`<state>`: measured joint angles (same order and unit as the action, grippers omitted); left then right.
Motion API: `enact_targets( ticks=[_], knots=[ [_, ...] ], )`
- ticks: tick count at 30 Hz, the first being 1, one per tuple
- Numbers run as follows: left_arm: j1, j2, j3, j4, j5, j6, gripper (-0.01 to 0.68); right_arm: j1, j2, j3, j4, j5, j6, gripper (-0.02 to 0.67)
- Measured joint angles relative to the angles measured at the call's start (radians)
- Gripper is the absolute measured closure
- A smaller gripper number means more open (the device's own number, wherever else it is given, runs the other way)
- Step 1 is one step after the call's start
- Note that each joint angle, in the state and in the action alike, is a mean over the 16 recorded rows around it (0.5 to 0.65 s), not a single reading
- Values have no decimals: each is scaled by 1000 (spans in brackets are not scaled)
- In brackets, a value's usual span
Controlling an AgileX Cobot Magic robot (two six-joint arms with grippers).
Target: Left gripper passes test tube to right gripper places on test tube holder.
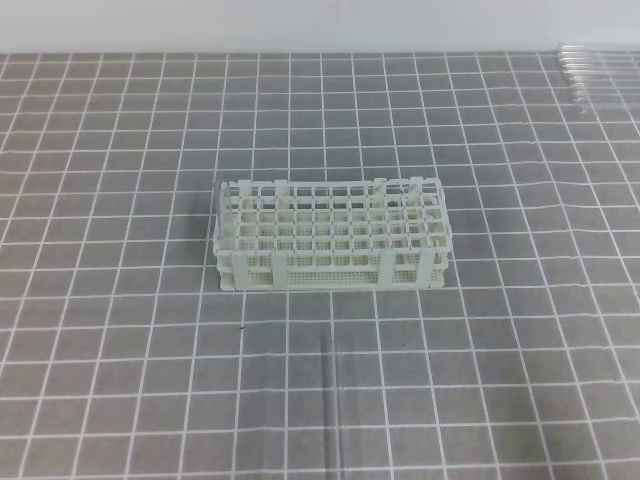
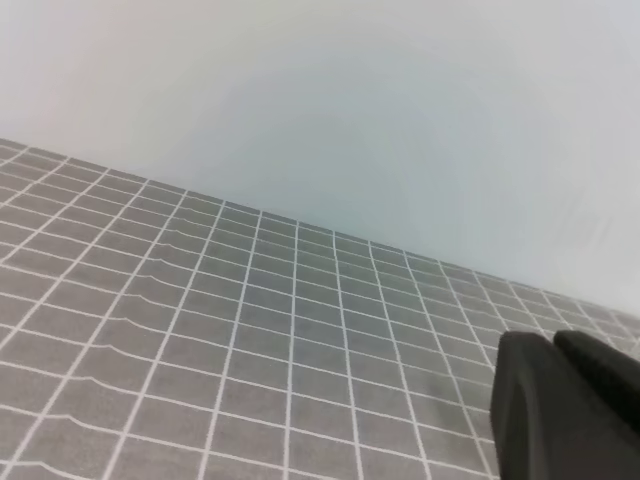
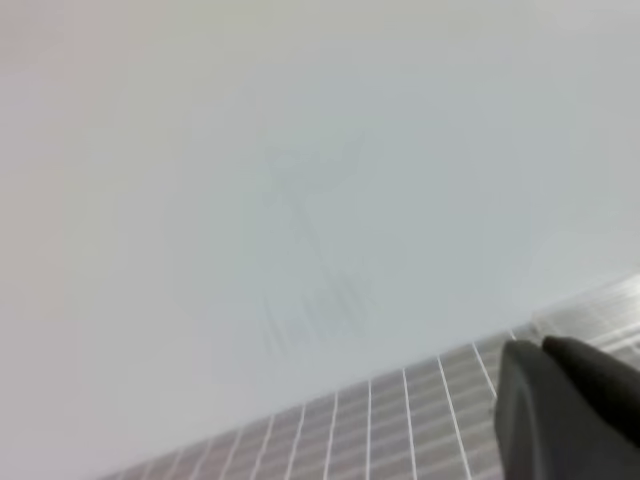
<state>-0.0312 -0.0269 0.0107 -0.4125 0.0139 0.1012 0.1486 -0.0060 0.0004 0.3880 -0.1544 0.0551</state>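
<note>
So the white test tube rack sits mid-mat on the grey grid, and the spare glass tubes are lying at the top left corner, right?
Not quite. The white test tube rack does sit mid-mat on the grey grid mat, but the spare glass tubes lie at the top right corner, as the exterior high view shows.

Even, soft light; wrist views slightly blurred.

A white plastic lattice rack (image 1: pixel 330 238) stands on a grey mat ruled with white grid lines (image 1: pixel 120 350). Clear glass tubes (image 1: pixel 598 72) (nearly colourless) lie before a pale wall (image 2: pixel 320 90).
</note>
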Motion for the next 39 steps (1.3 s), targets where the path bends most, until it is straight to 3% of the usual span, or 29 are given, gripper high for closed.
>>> enact_targets(
  ticks=[7, 16, 30, 36, 39],
  knots=[
    [0, 3, -13, -53, 30, -20, 675, 0, 2, -8, 12, 60, 17, 662],
    [0, 106, -142, -114, 178, -40, 675, 0, 101, -119, 22, 291, 16, 662],
    [0, 638, -534, -139, 639, 99, 675, 0, 467, -424, -62, 739, -8, 662],
    [-31, 860, -639, -167, 739, 176, 675, 0, 574, -482, -72, 831, -38, 662],
    [-79, 957, -668, -181, 740, 186, 675, 0, 612, -494, -71, 850, -56, 662]
  ],
)
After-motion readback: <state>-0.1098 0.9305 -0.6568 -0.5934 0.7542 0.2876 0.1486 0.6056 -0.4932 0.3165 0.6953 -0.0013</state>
